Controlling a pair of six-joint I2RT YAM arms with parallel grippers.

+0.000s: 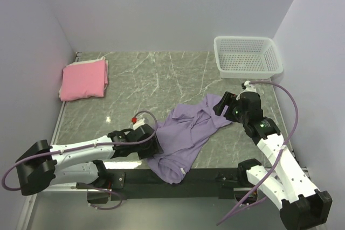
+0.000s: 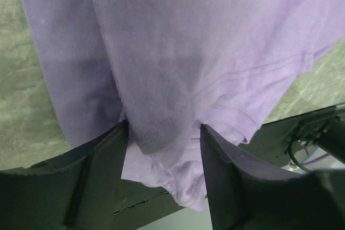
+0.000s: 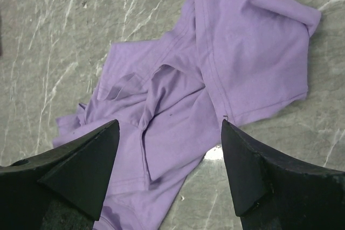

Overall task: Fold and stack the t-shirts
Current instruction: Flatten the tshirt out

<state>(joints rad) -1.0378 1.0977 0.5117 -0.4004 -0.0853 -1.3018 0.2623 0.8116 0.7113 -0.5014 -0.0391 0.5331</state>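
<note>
A lavender t-shirt (image 1: 188, 133) lies crumpled at the table's near middle, its lower end hanging over the front edge. My left gripper (image 1: 156, 146) is at the shirt's left side. In the left wrist view its fingers (image 2: 108, 154) stand apart on either side of a bunched hem fold of the lavender t-shirt (image 2: 188, 52), touching the cloth. My right gripper (image 1: 221, 106) hovers open above the shirt's far right corner; the lavender t-shirt (image 3: 242, 41) spreads below the right gripper (image 3: 170, 125), untouched. A pink t-shirt (image 1: 83, 79) lies folded at the far left.
A white mesh basket (image 1: 248, 71) stands at the far right corner. The marble table (image 1: 151, 74) is walled on the left, back and right. A black rail (image 1: 210, 175) runs along the front edge under the hanging cloth.
</note>
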